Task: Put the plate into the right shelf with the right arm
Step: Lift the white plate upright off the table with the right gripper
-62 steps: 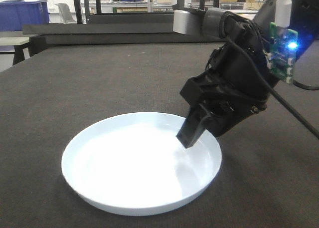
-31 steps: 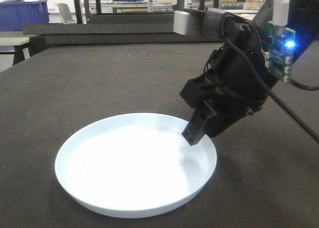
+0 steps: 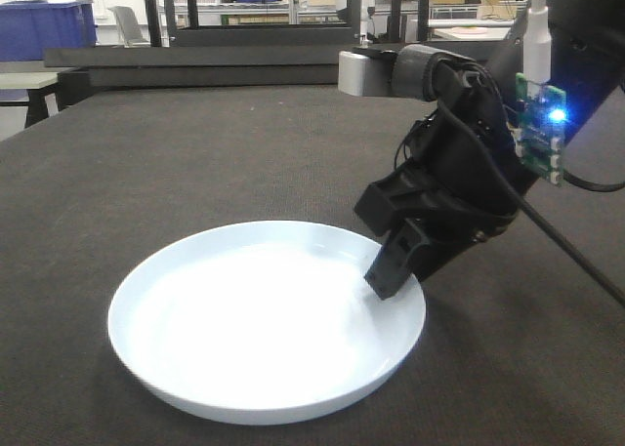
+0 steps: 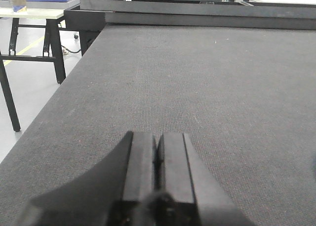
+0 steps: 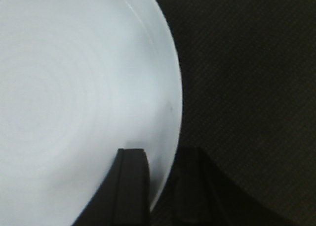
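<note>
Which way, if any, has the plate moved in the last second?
None: the plate stayed in place in the front view. Its left rim still lies close to directly below the right end of the fixed blue bin.

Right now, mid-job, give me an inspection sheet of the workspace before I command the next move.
Surface: dark grey textured tabletop, bare around the plate.
Job's things: plate lies flat and empty on the tabletop; right shelf not identifiable in these views.
Clutter: nothing seen.
Pincers: right pincer straddles the plate's rim, one finger inside, one outside; clamping unclear. Left pincer shut, empty, over bare tabletop.
Cables: black cable trails from the right arm, beside a green board with a blue light.
Surroundings: blue bin and black-framed tables behind.
</note>
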Controlling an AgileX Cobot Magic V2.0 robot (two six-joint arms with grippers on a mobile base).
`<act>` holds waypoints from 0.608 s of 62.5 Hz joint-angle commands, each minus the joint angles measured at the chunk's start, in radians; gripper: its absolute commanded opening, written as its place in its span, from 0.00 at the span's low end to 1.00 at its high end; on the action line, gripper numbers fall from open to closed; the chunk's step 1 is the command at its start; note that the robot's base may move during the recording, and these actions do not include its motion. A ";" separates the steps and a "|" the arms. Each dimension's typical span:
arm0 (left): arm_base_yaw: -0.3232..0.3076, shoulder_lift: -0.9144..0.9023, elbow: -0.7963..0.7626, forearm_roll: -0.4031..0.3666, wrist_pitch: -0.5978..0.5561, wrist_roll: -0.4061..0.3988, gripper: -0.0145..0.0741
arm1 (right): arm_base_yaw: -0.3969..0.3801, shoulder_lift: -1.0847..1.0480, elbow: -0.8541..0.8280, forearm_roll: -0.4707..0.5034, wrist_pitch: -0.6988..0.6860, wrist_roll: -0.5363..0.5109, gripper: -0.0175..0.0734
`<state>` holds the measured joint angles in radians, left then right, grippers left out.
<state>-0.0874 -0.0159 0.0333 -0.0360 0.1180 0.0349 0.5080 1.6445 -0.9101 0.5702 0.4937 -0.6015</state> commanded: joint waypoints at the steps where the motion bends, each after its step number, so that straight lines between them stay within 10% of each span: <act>1: -0.007 -0.007 0.008 -0.006 -0.087 -0.003 0.11 | -0.005 -0.028 -0.029 0.006 -0.015 -0.009 0.29; 38: -0.007 -0.007 0.008 -0.006 -0.087 -0.003 0.11 | -0.005 -0.197 -0.029 -0.013 -0.023 -0.006 0.25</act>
<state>-0.0874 -0.0159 0.0333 -0.0360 0.1180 0.0349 0.5080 1.5497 -0.9165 0.5550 0.4913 -0.5931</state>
